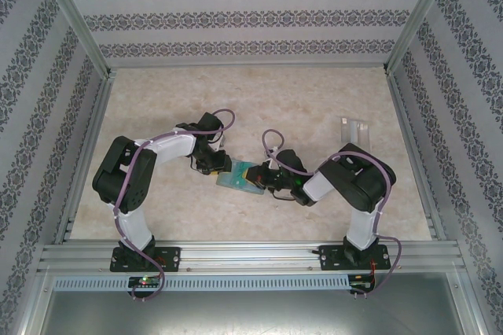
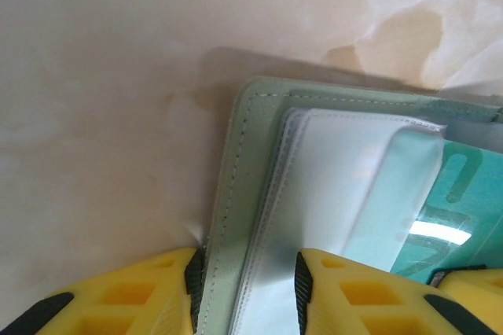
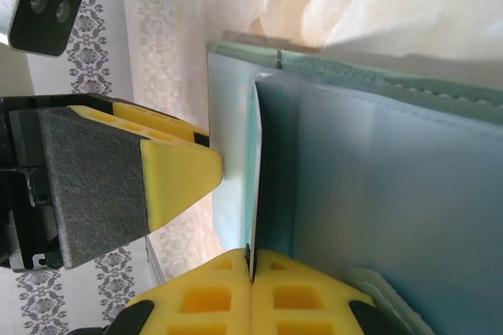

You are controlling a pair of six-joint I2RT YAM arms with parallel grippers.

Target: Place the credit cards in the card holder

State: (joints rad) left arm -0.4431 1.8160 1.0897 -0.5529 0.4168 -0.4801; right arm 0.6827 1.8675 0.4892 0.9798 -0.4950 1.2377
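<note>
The sage-green card holder (image 1: pixel 236 178) lies open on the table between both grippers, its clear sleeves (image 2: pixel 330 170) showing. My left gripper (image 2: pixel 245 288) (image 1: pixel 219 165) stands open astride the holder's stitched edge (image 2: pixel 236 185). One pad is beside the green cover and the other is over a clear sleeve. My right gripper (image 3: pixel 251 260) (image 1: pixel 266 179) is shut on a thin teal-and-white credit card (image 3: pixel 256 170), held edge-on at the mouth of a sleeve in the holder (image 3: pixel 377 75). That card (image 2: pixel 440 209) shows teal in the left wrist view. The left gripper's fingertip (image 3: pixel 177 174) touches the holder's inner page.
A clear tray with a pale strip in its middle lies at the back right of the marble-patterned table (image 1: pixel 173 99). Patterned walls (image 1: pixel 47 75) and metal rails enclose the table on three sides.
</note>
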